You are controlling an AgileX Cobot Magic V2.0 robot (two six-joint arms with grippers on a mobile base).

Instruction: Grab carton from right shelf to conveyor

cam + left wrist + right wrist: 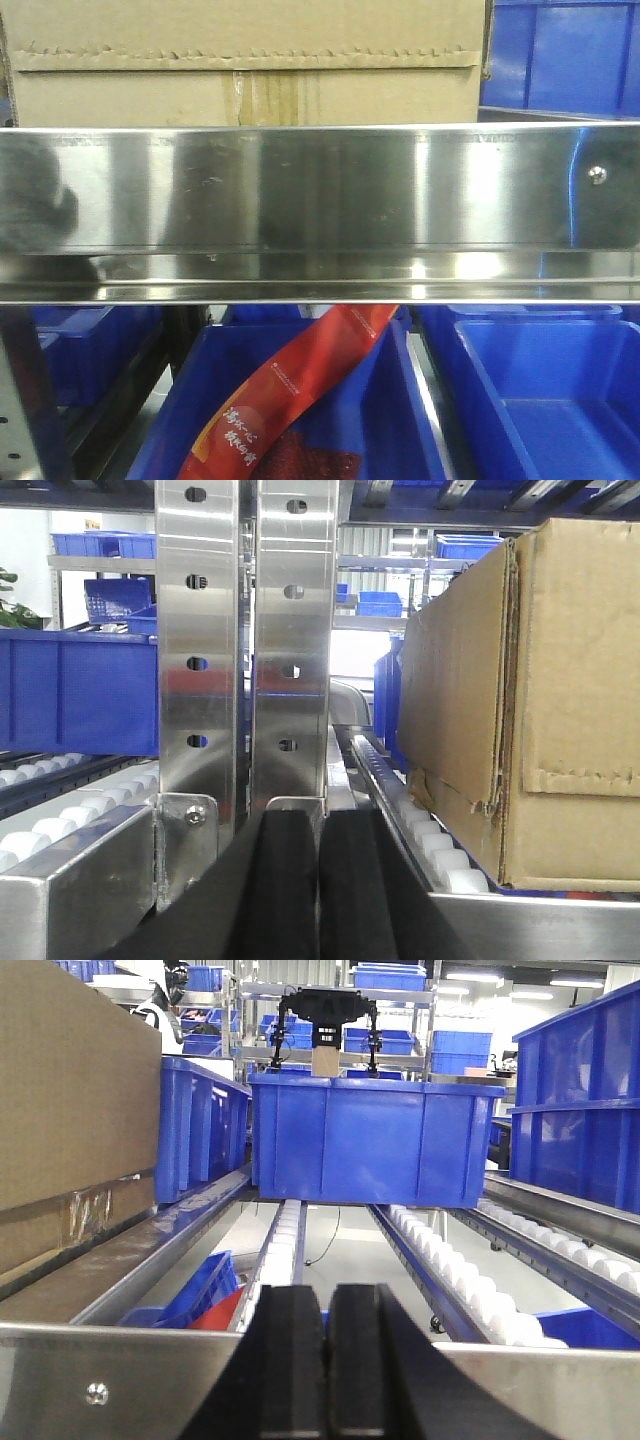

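Finds the carton [250, 60] at 12 o'clock in the front view, up on the shelf [420, 210], its base hidden behind the broad front rail [200, 190]. Reads that rail as mirror-bright stainless steel, with a small screw [598, 175] at 3 o'clock. Notes brown corrugated board, a serrated flap edge, yellowed clear tape [265, 98] over the centre seam. Below, from 4 to 8 o'clock, picks out blue plastic bins [540, 400], one holding a red printed packet [300, 390]. From the left wrist, meets twin perforated uprights [240, 650] at 12 o'clock, the carton at 3 o'clock beside a line of white rollers [440, 855], its lower corner ragged. Shows the left gripper [320, 825] at 6 o'clock, black pads [285, 880] pressed together, holding nothing. From the right wrist, sees a blue bin [370, 1140] at 12 o'clock across two roller tracks [450, 1270], the carton's flat side at 9 o'clock. Shows the right gripper [327, 1300] at 6 o'clock likewise closed and empty.
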